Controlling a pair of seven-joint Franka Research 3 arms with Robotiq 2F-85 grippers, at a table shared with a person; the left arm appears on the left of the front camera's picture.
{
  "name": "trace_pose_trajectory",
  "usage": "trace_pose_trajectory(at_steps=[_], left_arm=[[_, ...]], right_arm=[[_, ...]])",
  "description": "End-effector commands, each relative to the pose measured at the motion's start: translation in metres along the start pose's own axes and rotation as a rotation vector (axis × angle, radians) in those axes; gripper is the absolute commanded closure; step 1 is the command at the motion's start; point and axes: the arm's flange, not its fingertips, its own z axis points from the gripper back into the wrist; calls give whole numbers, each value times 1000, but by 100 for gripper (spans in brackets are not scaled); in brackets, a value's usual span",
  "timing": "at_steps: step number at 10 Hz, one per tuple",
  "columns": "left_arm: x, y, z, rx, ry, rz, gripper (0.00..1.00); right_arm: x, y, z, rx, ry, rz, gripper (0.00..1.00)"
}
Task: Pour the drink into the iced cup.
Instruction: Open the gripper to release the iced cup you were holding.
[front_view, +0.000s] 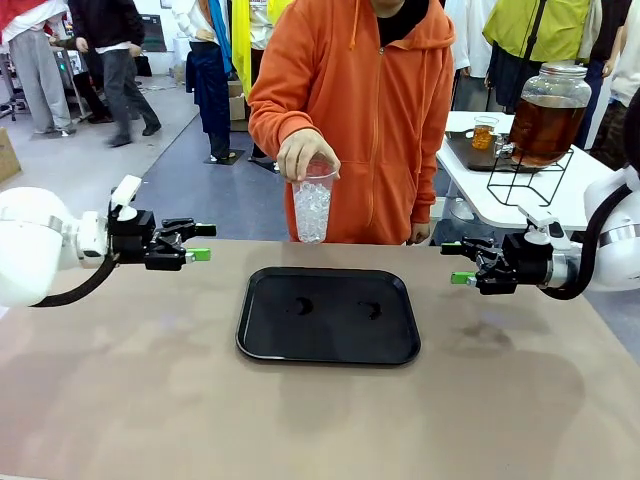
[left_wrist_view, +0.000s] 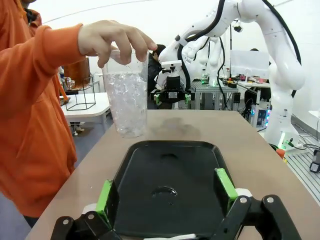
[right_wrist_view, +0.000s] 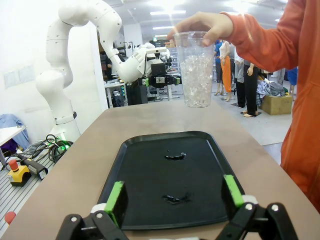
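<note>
A tan table (front_view: 120, 400) carries a black tray (front_view: 328, 315) at its centre; two small wet-looking marks, poss. drops, lie on the tray. Behind the tray stands a person in an orange hoodie (front_view: 370, 110), in a busy room w/ other people and a grey floor. The person's hand (front_view: 305, 152) holds a clear plastic cup (front_view: 313, 205) by its rim, above the table just beyond the tray's far edge; the cup is approx. two-thirds full of ice. Far right of the tray, on a white side table (front_view: 520, 205), a glass dispenser jar (front_view: 548, 115) on a wire stand holds the amber drink (front_view: 545, 130). Left gripper (front_view: 200, 243) hovers left of the tray, fingers spread wide, empty. Right gripper (front_view: 458, 263) hovers right of the tray, also wide, empty.
</note>
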Motion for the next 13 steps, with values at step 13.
trace_pose_trajectory(at_steps=[13], left_arm=[[3, 2, -7, -5, -10, -5, 0]], right_arm=[[2, 0, 0, 1, -2, 5, 0]])
